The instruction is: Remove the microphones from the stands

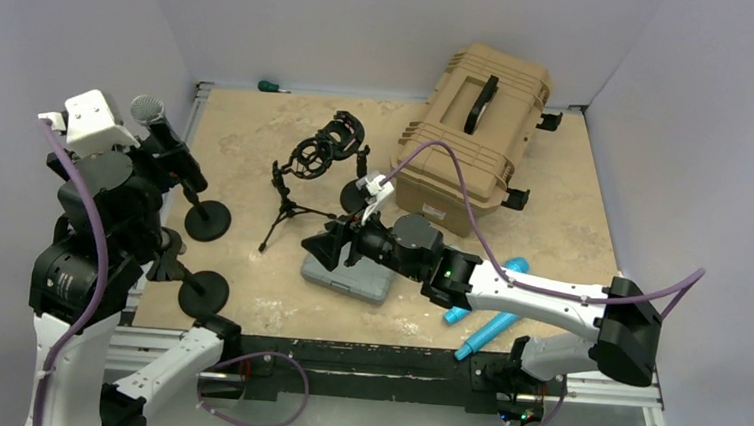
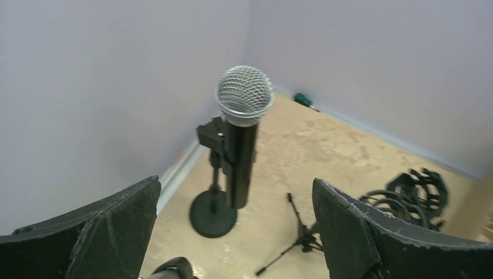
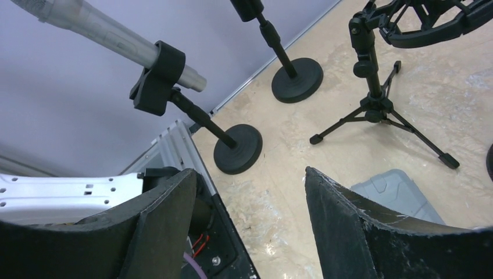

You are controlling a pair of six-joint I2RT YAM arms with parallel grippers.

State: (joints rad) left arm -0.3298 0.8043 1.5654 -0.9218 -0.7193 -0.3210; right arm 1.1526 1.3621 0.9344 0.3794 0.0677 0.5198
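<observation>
Table (image 1: 257, 145): beige, mottled top, pale walls on three sides.

Tan hard case (image 1: 479, 130): far right of the table, lid closed, black handle on top.

Left arm (image 1: 90, 243): reared up at the left edge, wrist raised. Right arm (image 1: 548, 295): stretched low from the near right toward the table's middle.

Grey flat box (image 1: 348, 279): near centre, under the right arm's wrist.

Tripod (image 1: 319, 159): small, black, carries a ring-shaped mount. It stands at mid-table, left of the tan case.

Blue tubes (image 1: 490, 326): lying near the front right, partly under the right arm.

Stand (image 2: 214, 212): round black base, far left by the wall. Microphone (image 2: 243, 125): black barrel, silver mesh head, clipped in this stand, head up and tilted.

Second stand (image 3: 235, 150): nearer the front edge, holding a grey-barrelled microphone (image 3: 104, 35) in its clip.

Left gripper (image 2: 235, 189): spread wide and grasping nothing. It is raised level with the black microphone, facing it, apart from it.

Right gripper (image 3: 250, 180): jaws parted, nothing between them, aimed toward the two stands from above the grey box.

Screwdriver (image 1: 272, 86): green handle, at the far wall.
</observation>
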